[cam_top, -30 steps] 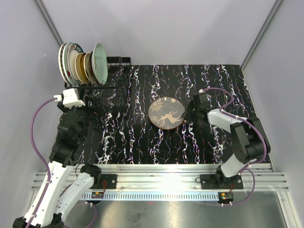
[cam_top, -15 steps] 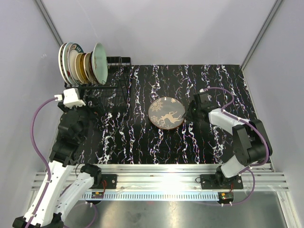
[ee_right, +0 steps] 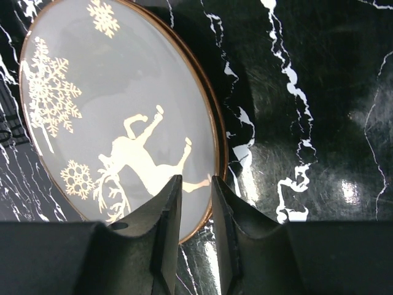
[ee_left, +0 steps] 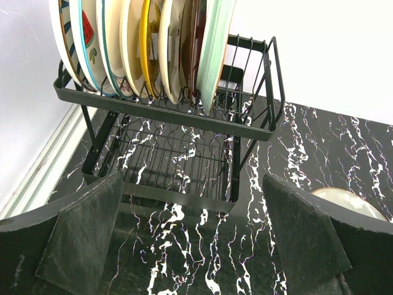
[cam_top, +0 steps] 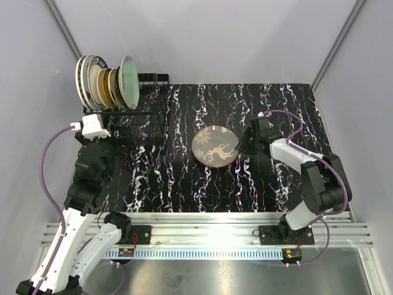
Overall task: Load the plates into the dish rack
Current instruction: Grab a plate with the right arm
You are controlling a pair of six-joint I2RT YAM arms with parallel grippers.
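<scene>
A brown plate with a pale deer and snowflakes [cam_top: 214, 146] lies on the black marbled table, mid-centre. My right gripper [cam_top: 244, 144] is at its right edge. In the right wrist view the gripper [ee_right: 195, 181] straddles the plate's [ee_right: 110, 92] copper rim, jaws still part open. The black wire dish rack [cam_top: 150, 101] stands at the back left with several plates [cam_top: 104, 83] upright in its slots. My left gripper [cam_top: 118, 138] is open and empty just in front of the rack [ee_left: 264, 123], facing the racked plates [ee_left: 153, 43].
The rack's right part holds no plates. White walls close in the back and both sides, and the rack sits against the left wall. An aluminium rail runs along the table's near edge [cam_top: 209, 221].
My right gripper has closed slightly. The plate and the left arm have not visibly moved.
</scene>
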